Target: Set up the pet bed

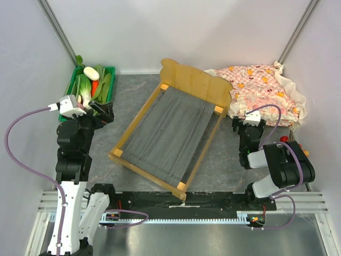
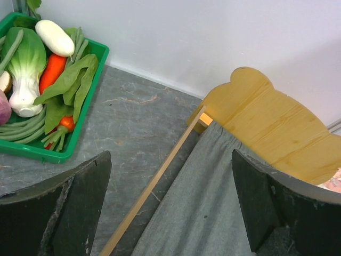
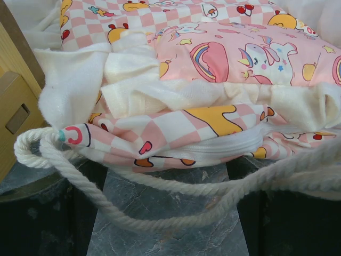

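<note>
Pet bed (image 1: 170, 133) sits mid-frame in the top view, on the grey table (image 1: 224, 154). It lies diagonally, with the headboard toward the upper right and the foot corner at lower centre. Its dark fabric base is bare, with nothing on it.

Bedding is all piled at upper right, in the corner by the wall and pressed up next to the headboard. The checked mattress (image 1: 261, 85) is bunched, not flat. Right wrist view shows the pink frilled pillow (image 3: 234, 53) lying on top of it. A white cord (image 3: 69, 176) loops off the pile onto the table.

Left gripper (image 1: 102, 111) has its jaws spread wide and grasps nothing. It hovers at the left of the bed, aimed at the side rail and headboard. Green veg tray (image 2: 32, 151) is at upper left, apart from the bed, and looks unrelated.

Right gripper (image 3: 166, 218) is also spread wide and empty. It is low and right in front of the pile edge. The cord loop lies across the gap between its fingers, but isn't pinched.

Progress, my read: basically at the start.
- Frame is placed and upright, so that part looks fine.
- Mattress is not yet in the frame, and the pillow is not yet at the headboard end.

Right arm looks lined up to take the bedding first. Cord snagging on a finger is the obvious risk.
</note>
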